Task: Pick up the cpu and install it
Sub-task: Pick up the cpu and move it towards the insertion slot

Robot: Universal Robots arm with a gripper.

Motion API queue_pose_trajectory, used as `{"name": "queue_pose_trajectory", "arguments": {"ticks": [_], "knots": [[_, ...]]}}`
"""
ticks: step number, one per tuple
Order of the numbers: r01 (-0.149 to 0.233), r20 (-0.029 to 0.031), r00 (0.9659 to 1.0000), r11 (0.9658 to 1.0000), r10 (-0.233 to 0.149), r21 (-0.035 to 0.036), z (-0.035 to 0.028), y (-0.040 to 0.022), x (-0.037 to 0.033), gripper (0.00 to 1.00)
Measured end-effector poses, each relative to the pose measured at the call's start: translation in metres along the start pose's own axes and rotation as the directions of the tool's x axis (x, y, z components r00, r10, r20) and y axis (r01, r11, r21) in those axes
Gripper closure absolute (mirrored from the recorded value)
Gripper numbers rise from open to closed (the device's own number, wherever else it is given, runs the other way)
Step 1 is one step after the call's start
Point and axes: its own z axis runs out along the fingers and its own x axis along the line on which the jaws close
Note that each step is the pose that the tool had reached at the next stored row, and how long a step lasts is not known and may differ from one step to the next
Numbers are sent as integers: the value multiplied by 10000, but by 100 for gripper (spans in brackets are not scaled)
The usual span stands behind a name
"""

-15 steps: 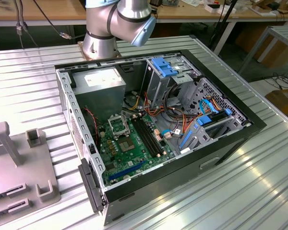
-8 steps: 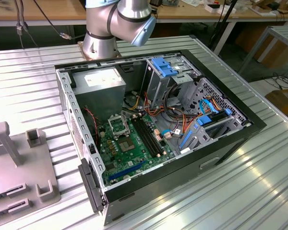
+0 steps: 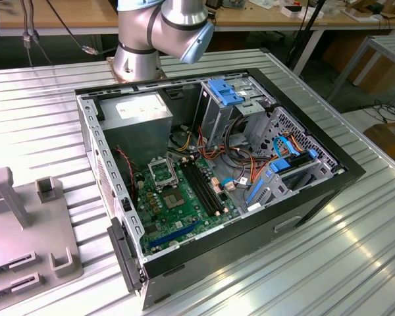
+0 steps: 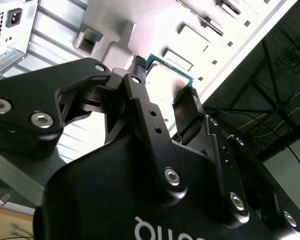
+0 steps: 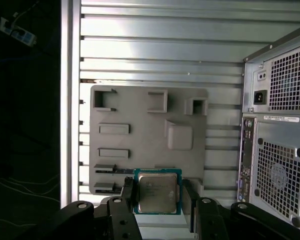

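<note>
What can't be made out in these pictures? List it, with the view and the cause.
cpu underside: faces away in both wrist views; the jaws cover its side edges.
socket: too small in the exterior view to tell whether its cover is open.
arm: cut off by the exterior view's top edge.

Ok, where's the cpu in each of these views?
Exterior view: look for the grey fixture plate at the exterior view's left.
First wrist view: the cpu is held in the gripper, in front of that plate.
Second wrist view: the cpu is between the black fingers.
Shared landmark: the plate.
</note>
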Motion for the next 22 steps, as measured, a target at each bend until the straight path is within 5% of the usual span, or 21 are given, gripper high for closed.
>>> {"name": "queue_pose_trajectory", "arguments": {"ticks": [22], "knots": [[0,-1,10000,10000,0,1,-4,-5,-170,53]]}}
